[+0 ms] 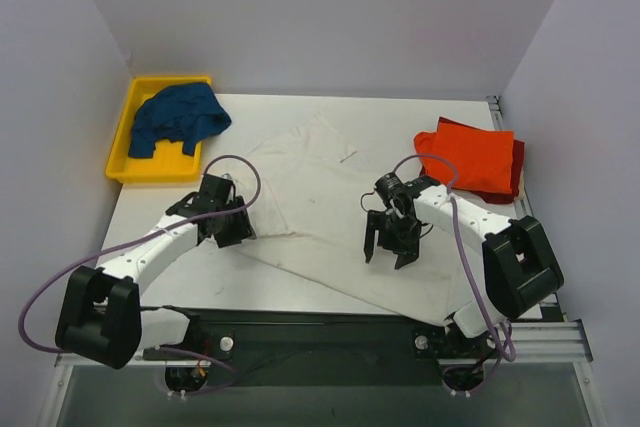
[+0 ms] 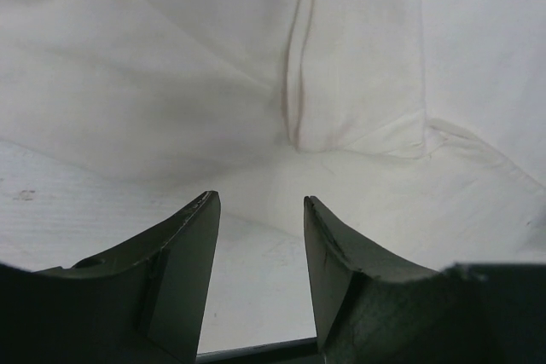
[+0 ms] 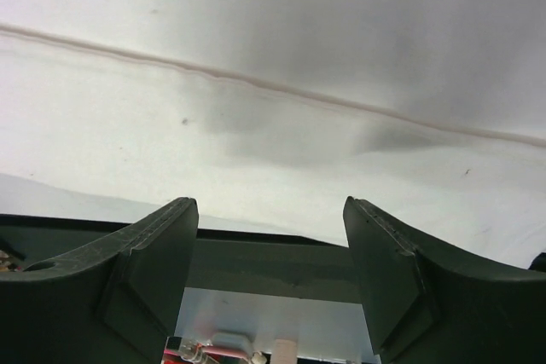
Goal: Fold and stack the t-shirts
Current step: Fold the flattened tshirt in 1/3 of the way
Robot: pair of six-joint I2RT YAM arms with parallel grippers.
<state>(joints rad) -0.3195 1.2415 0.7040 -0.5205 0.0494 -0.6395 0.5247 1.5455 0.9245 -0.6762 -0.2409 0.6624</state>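
Left gripper (image 2: 260,202): jaws apart, empty, at left edge of off-white t-shirt (image 1: 310,187) | right gripper (image 3: 269,206): parted, empty, over its near edge, likely poised to fold | orange-red t-shirt (image 1: 470,152): folded, stacked aside

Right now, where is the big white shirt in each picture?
Top external: the white t-shirt lies spread between the two arms.
Left wrist: the white t-shirt fills the top and right.
Right wrist: the white t-shirt fills the upper half, a seam running across.
Shared landmark: the left gripper by the shirt's left edge and the right gripper over its near part show in the top view too.
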